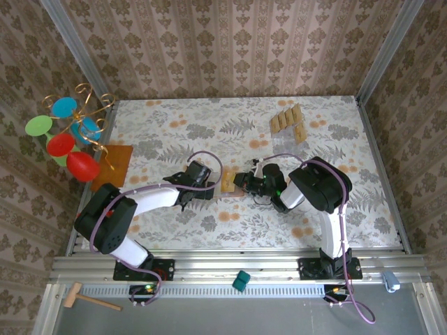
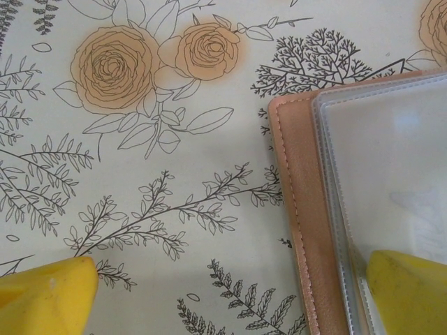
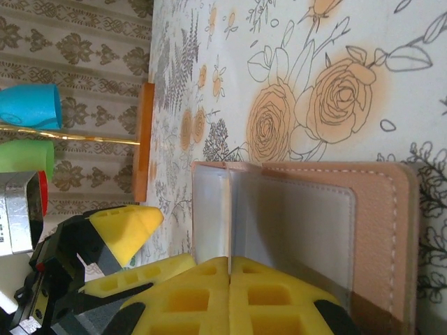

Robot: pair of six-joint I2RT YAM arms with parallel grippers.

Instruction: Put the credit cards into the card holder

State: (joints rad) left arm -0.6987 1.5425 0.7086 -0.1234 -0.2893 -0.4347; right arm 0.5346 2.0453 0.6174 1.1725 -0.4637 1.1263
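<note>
The card holder (image 1: 228, 183), a salmon-brown wallet with grey-clear pockets, lies open on the flowered table between both grippers. My left gripper (image 2: 223, 300) is open and straddles the holder's left edge (image 2: 302, 209). One yellow fingertip (image 2: 408, 293) is over a pocket; the other (image 2: 42, 293) is over bare table. My right gripper (image 3: 229, 279) is shut on a thin inner pocket leaf (image 3: 229, 209), which it holds upright, edge-on, above the card holder (image 3: 380, 209). The credit cards (image 1: 288, 120), small tan rectangles, lie in a cluster at the back right, apart from both grippers.
A gold stand with coloured cups (image 1: 66, 136) rises at the left on an orange-brown mat (image 1: 115, 164). The mat (image 3: 143, 139) and the left gripper's yellow finger (image 3: 126, 230) appear in the right wrist view. A wooden mallet (image 1: 87, 299) and a teal block (image 1: 241, 281) lie on the front rail.
</note>
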